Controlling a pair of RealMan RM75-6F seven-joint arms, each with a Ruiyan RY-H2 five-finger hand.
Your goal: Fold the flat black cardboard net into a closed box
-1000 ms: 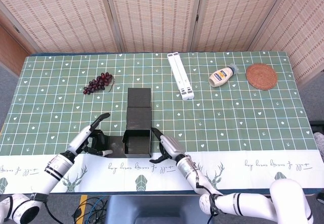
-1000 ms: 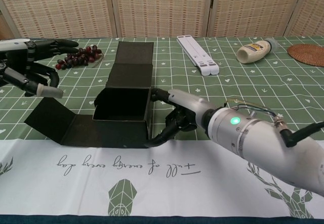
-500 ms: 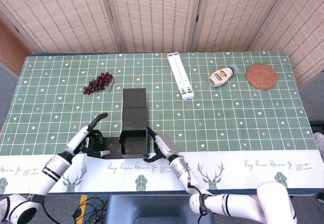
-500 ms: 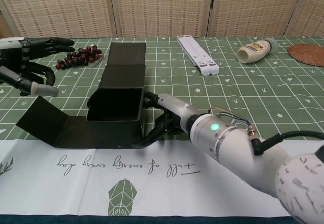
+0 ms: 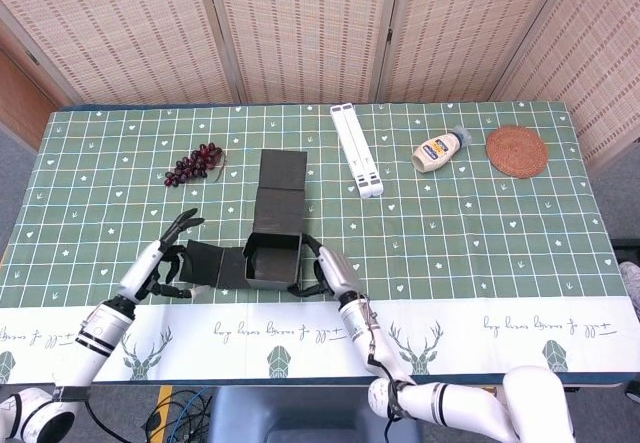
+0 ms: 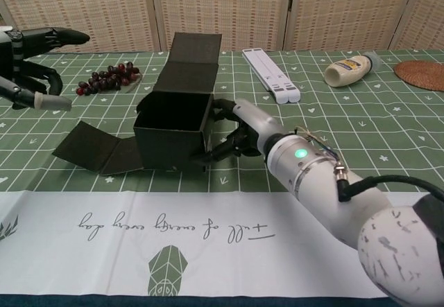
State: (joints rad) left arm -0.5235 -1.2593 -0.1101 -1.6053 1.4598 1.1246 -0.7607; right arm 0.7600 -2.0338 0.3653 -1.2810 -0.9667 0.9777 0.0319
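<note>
One matte black cardboard box [image 5: 272, 260], half-folded, open-topped

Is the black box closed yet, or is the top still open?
Still open. The black box shows its empty inside from above, its lid panel stretches away behind, and a side flap lies spread on the table.

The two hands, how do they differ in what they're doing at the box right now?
The right hand presses against the right wall of the box, fingers curled; the left hand hangs open, touching nothing. The right hand sits low at table level; the left hand is raised above the flat flap. Both are black.
</note>
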